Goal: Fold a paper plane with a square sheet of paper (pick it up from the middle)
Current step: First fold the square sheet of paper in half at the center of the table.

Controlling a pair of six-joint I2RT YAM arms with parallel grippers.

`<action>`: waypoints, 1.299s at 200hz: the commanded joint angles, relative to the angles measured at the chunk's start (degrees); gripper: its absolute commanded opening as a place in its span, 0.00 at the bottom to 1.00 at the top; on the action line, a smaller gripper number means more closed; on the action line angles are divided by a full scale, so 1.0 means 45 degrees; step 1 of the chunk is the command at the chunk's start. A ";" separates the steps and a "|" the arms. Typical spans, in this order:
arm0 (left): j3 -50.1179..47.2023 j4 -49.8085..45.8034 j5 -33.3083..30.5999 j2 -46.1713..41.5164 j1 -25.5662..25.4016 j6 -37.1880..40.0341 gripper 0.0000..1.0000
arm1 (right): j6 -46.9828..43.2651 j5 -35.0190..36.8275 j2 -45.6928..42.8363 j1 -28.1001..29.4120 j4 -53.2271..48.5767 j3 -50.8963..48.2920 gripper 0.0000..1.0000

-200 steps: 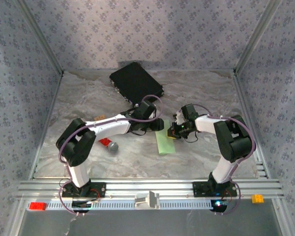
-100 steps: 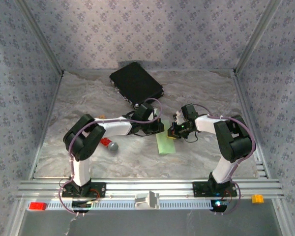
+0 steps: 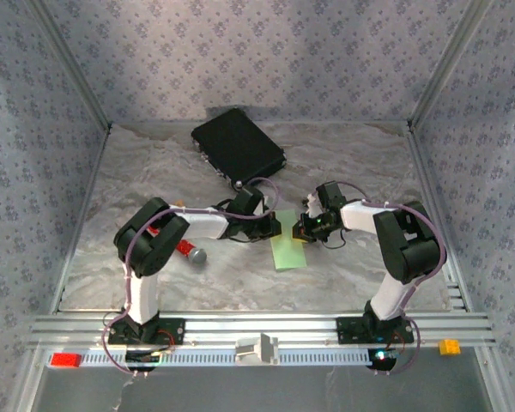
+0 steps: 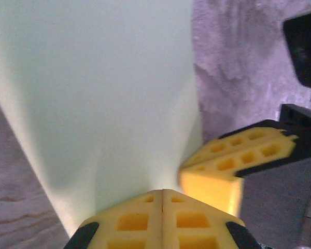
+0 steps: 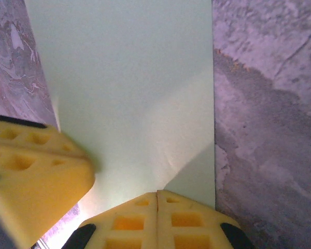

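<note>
The square sheet of paper [image 3: 287, 251], light green and folded to a narrow strip, lies mid-table between both arms. My left gripper [image 3: 277, 225] sits partway along its left edge and my right gripper [image 3: 299, 232] partway along its right edge. In the left wrist view the left gripper [image 4: 162, 191] has its yellow pads pressed together, and the paper [image 4: 103, 93] rises in a shaded ridge into their seam. The right gripper [image 5: 157, 193] is shut too. A diagonal crease in the paper [image 5: 135, 88] runs into its seam. Each wrist view shows the other gripper's fingers [image 4: 238, 155] [image 5: 31, 171] close beside.
A black case [image 3: 238, 146] lies at the back, just behind the left wrist. A red-handled tool with a grey head [image 3: 189, 251] rests under the left forearm. Patterned walls enclose the marbled table [image 3: 352, 283]. The aluminium rail [image 3: 257, 330] runs along the near edge.
My left arm has lowered to the paper's left edge and its jaws have closed there. The paper's top has shifted slightly. The right arm has stayed put.
</note>
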 commanded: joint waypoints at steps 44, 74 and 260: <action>-0.0775 -0.0122 -0.0338 0.0351 0.0129 0.0909 0.00 | -0.0064 0.2851 0.0505 -0.0149 -0.1535 -0.0564 0.00; -0.0323 -0.0348 -0.0172 -0.0006 0.0207 0.1041 0.00 | -0.0056 0.2915 0.0342 -0.0161 -0.1482 -0.0644 0.00; 0.1517 -0.1384 0.0147 0.0738 0.0902 0.1657 0.03 | -0.0176 0.2702 0.0324 -0.0258 -0.1326 -0.0725 0.00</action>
